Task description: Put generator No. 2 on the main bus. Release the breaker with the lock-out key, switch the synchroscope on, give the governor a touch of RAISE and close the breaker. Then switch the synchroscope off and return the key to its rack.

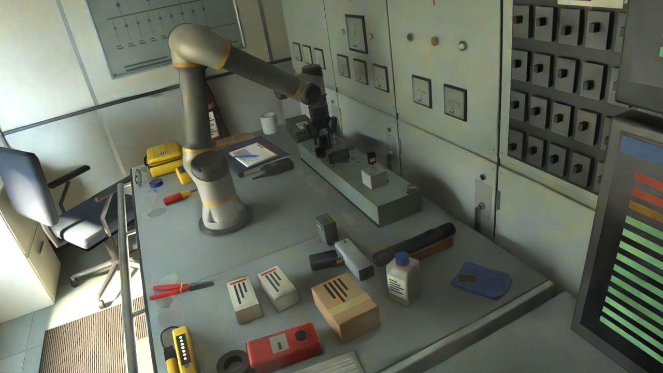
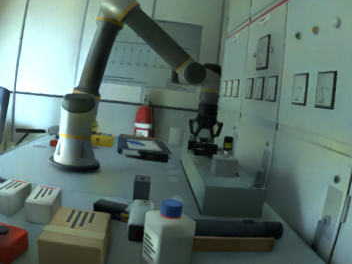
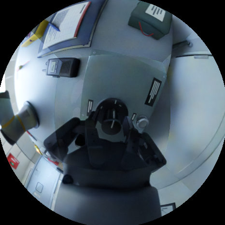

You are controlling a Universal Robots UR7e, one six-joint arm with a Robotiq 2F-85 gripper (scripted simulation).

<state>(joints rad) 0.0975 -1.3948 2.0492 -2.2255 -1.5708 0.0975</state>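
The black rotary knob [image 3: 111, 118] sits at the far end of the grey control console [image 1: 357, 183], on a round dial with white tick marks, and a small silver button [image 3: 142, 121] lies just beside it. Further along the console stand a dark switch block [image 1: 341, 154] and the yellow-tagged lock-out key [image 1: 371, 157] upright above a pale grey block [image 1: 374, 176]. My gripper [image 3: 111, 124] hangs straight over the knob with a finger on either side of it, and it is open and holds nothing.
Behind the console rises the switchboard wall with meters [image 1: 421, 91] and indicator lamps [image 1: 434, 41]. A green case [image 3: 150, 17], a handheld radio [image 3: 61, 67] and a clipboard [image 3: 64, 26] lie on the desk around the console's end. Boxes, a bottle [image 1: 402, 278] and a black tube [image 1: 414, 243] fill the near desk.
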